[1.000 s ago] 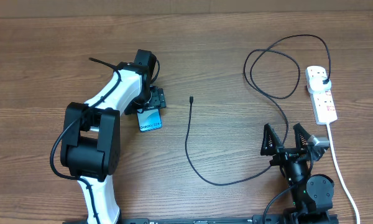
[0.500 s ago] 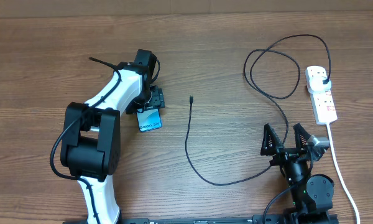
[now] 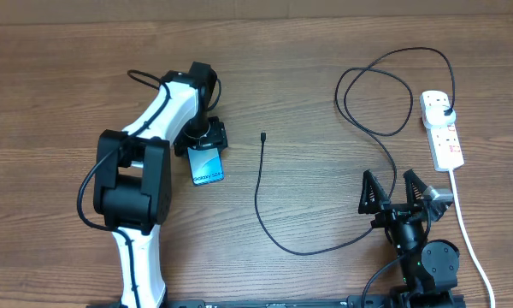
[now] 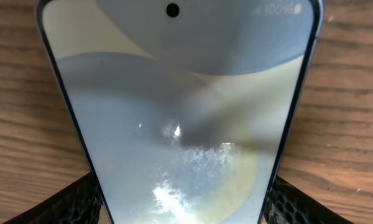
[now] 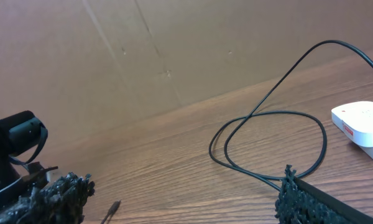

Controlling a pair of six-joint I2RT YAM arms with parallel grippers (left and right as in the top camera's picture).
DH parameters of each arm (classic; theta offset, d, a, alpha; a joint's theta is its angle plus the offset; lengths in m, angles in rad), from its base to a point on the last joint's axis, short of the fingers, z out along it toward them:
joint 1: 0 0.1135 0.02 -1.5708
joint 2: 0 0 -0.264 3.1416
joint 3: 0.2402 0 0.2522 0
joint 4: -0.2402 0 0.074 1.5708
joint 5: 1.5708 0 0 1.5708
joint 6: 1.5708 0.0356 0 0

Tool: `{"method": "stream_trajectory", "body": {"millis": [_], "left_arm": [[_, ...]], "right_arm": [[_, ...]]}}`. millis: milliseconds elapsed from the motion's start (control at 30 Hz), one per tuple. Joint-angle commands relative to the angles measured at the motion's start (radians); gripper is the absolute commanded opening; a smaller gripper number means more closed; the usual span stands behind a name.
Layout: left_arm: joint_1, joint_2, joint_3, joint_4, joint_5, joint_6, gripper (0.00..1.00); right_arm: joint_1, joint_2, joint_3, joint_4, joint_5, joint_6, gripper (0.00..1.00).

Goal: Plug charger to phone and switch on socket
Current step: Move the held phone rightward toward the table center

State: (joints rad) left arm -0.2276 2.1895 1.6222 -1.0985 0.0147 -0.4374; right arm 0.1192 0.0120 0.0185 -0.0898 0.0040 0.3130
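The phone lies on the wooden table with its blue screen lit, and it fills the left wrist view. My left gripper reaches over its far end, and both black fingers press against the phone's long edges. The charger's black cable lies right of the phone with its connector tip free on the table. It loops away to a black plug seated in the white socket. My right gripper stands open and empty near the front edge, the cable lying beyond it.
A thick white cord runs from the socket toward the front edge, just right of my right arm. The right wrist view shows the connector tip, the socket's end, my left arm and a cardboard wall behind the table.
My left arm has shifted its elbow to the right and its fingers have narrowed onto the phone's edges. The phone has turned slightly. The right arm has not moved.
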Motion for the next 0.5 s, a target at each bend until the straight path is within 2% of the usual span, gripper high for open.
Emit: {"method": "stream_trajectory", "body": {"millis": [0,233,467], "left_arm": [[-0.002,0.014,0.115,-0.05,0.012,0.003,0.76],[-0.003,0.013,0.203,-0.115,0.025,0.004,0.75],[-0.003,0.013,0.251,-0.154,0.172,0.003,0.75]], "right_arm": [[-0.003,-0.002,-0.011,0.006,0.002,-0.007,1.0],[-0.003,-0.002,-0.011,0.006,0.002,-0.007,1.0],[-0.003,-0.002,-0.011,0.006,0.002,-0.007,1.0]]}}
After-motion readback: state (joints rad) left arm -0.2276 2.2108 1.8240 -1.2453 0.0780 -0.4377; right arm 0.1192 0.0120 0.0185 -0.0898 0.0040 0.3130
